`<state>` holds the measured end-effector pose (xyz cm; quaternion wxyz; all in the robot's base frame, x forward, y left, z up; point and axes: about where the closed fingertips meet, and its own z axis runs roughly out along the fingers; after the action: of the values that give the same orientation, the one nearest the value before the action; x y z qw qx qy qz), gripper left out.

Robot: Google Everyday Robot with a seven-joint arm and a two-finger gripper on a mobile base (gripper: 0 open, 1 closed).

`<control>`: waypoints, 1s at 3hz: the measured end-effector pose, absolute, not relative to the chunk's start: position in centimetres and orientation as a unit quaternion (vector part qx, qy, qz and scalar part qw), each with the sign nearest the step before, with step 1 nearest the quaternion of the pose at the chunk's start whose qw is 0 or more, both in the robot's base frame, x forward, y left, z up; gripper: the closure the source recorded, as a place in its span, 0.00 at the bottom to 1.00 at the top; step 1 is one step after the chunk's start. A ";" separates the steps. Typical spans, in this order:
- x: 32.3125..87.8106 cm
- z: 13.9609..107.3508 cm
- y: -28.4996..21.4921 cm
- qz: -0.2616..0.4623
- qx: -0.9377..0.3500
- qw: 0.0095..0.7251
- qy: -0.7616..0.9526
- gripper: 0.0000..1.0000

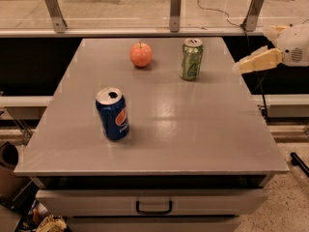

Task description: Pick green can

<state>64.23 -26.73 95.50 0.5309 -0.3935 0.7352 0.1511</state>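
Observation:
The green can (191, 59) stands upright at the far right of the grey table (193, 129). It is pale green with a silver top and a yellowish logo. My gripper (247, 64) comes in from the right edge of the camera view, level with the can. It sits beyond the table's right edge, about a can's height to the right of the can, and does not touch it. It holds nothing.
A blue can (112, 113) with a red-white logo stands upright at the front left. A red apple (141, 54) lies at the far middle, left of the green can. A railing with metal posts (175, 9) runs behind the table. A drawer handle (153, 208) shows below.

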 end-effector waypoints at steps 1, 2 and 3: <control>65.3 94.1 -24.8 0.172 -0.401 0.523 0.732 0.00; 66.6 92.5 -22.3 0.189 -0.408 0.515 0.730 0.00; 67.8 91.5 -20.0 0.215 -0.411 0.520 0.717 0.00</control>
<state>67.81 -20.02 91.55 0.5202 -0.4107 0.7173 0.2148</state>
